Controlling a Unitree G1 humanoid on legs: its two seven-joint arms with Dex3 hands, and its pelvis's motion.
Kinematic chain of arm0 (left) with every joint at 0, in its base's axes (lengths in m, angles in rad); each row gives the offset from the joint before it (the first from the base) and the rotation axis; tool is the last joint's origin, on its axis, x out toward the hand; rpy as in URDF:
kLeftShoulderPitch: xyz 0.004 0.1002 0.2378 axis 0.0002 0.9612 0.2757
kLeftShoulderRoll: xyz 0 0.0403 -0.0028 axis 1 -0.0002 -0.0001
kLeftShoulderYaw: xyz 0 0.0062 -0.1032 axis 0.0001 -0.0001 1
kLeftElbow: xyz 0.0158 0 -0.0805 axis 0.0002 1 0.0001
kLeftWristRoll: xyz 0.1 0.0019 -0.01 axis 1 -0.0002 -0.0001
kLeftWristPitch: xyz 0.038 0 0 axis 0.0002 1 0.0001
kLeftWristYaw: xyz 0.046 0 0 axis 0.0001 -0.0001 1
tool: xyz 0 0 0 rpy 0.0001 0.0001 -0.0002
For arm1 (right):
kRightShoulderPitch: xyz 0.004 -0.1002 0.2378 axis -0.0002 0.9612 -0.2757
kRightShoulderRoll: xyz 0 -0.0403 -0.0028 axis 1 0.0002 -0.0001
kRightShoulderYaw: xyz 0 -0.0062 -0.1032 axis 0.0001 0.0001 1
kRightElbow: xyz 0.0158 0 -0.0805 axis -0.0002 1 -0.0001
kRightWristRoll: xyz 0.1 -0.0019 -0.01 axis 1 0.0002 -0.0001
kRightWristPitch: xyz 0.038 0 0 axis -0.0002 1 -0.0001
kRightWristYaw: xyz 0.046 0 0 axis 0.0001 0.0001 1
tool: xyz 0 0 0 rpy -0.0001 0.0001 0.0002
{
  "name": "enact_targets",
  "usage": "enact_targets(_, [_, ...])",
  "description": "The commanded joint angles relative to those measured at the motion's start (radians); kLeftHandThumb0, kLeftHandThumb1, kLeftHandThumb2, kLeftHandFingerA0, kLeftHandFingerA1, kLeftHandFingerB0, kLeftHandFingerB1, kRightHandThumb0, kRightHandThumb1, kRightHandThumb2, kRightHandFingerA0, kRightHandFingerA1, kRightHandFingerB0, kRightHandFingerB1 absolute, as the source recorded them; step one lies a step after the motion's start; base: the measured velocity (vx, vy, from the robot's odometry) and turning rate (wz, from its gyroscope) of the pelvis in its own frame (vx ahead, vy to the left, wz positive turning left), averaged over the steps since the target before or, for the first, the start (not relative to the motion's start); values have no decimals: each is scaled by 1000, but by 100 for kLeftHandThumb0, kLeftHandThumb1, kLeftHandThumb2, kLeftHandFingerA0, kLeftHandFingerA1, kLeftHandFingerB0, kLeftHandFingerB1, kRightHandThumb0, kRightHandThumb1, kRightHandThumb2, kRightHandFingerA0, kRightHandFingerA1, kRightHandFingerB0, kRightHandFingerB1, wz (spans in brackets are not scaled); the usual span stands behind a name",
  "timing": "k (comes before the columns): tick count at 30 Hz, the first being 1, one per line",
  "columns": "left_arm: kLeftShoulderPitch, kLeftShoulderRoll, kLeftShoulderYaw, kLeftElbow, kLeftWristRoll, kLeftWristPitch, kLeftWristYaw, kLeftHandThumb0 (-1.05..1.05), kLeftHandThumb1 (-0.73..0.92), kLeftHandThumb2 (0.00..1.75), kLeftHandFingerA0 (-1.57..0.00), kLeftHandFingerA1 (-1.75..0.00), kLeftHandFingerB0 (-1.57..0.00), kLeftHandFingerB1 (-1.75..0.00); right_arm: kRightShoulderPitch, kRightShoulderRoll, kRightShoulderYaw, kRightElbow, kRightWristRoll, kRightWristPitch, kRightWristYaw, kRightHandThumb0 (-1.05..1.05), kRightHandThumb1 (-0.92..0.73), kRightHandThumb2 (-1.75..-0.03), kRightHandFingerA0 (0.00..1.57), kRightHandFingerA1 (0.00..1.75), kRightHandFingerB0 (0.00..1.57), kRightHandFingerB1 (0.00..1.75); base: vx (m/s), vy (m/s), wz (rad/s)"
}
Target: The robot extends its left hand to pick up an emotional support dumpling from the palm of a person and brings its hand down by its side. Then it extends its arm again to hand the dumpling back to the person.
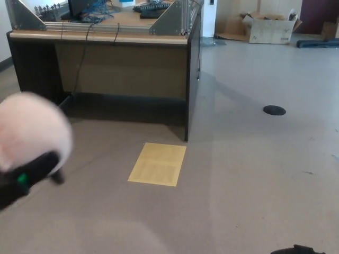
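A pale pink, round plush dumpling (32, 129) shows at the far left edge of the head view, blurred by motion. My left hand (26, 177) is shut on the dumpling; only a black part of the hand shows beneath the plush, with a small green light on it. The rest of the left arm is out of the picture. A black part of my right hand shows at the bottom edge. No person's palm is in the picture now.
A dark wooden desk (106, 58) with a metal frame and cables stands at the back left. A yellow sheet (158, 164) lies on the grey floor. A black floor disc (274, 110) sits at right, a cardboard box (267, 29) far back. Part of my right hand shows at the bottom edge.
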Motion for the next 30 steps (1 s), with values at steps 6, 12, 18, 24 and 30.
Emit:
enact_targets(6, [203, 56, 64, 168, -198, 48, 26, -17, 78, 65, -90, -132, -92, -79, 50, -34, -20, -6, 22, -59, 2, -28, -60, -57, 79, 49, 66, 42, 0, 0, 0])
enact_targets(12, [311, 68, 37, 349, -174, -101, 38, -14, 80, 64, -97, -140, -89, -94, 28, -23, -17, 2, 18, -42, -2, -29, -60, -57, 79, 49, 65, 42, 0, 0, 0])
enact_targets(18, [343, 105, 22, 510, -178, -218, 21, -15, 83, 67, -91, -141, -84, -96, 15, -22, -16, 10, 19, -46, 3, -29, -59, -57, 79, 48, 65, 41, 0, 0, 0])
enact_targets(24, [336, 146, 20, 625, -209, -266, 11, -14, 89, 66, -89, -150, -75, -107, 16, -19, -17, 18, 22, -46, 0, -30, -59, -57, 79, 47, 66, 41, 0, 0, 0])
enact_targets(30, [337, 167, 2, 672, -231, -295, 10, -14, 87, 66, -89, -147, -82, -100, 18, -19, -15, 20, 19, -48, -6, -32, -59, -57, 81, 48, 66, 41, 0, 0, 0])
